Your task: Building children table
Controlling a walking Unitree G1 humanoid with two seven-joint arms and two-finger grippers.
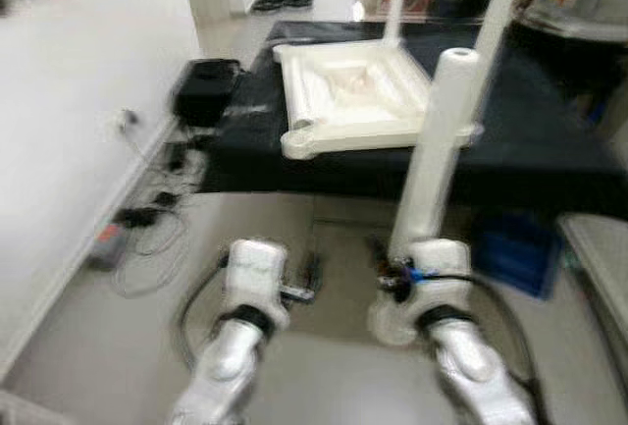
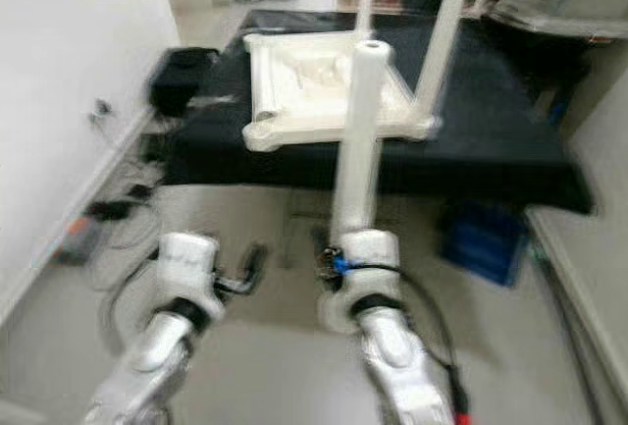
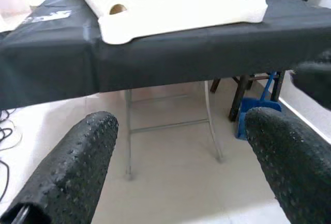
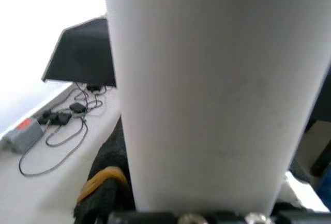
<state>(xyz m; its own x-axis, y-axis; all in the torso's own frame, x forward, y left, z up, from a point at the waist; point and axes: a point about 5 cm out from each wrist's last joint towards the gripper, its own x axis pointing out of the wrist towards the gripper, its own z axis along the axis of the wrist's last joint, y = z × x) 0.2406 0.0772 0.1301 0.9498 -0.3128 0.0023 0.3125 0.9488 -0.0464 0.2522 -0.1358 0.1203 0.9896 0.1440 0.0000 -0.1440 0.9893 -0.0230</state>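
Note:
A white children's table top [image 1: 348, 91] lies upside down on a black-covered table [image 1: 535, 150]. Two white legs [image 1: 500, 13] stand upright in its far and right corners. The near left corner has an empty round socket [image 1: 301, 126], which is also in the left wrist view [image 3: 117, 9]. My right gripper [image 1: 400, 278] is shut on a loose white leg [image 1: 439, 150] and holds it upright in front of the table; that leg [image 4: 217, 89] sits close before the right wrist camera. My left gripper [image 3: 181, 125] is open in front of the table's edge, with nothing between its fingers [image 3: 77, 167].
A black box [image 1: 206, 89] sits at the table's left end. Cables and a power strip [image 1: 132, 224] lie on the floor along the white wall. A blue dustpan [image 1: 510, 248] stands under the table, near its folding legs [image 3: 129, 131]. A pale surface [image 1: 599, 248] borders the right.

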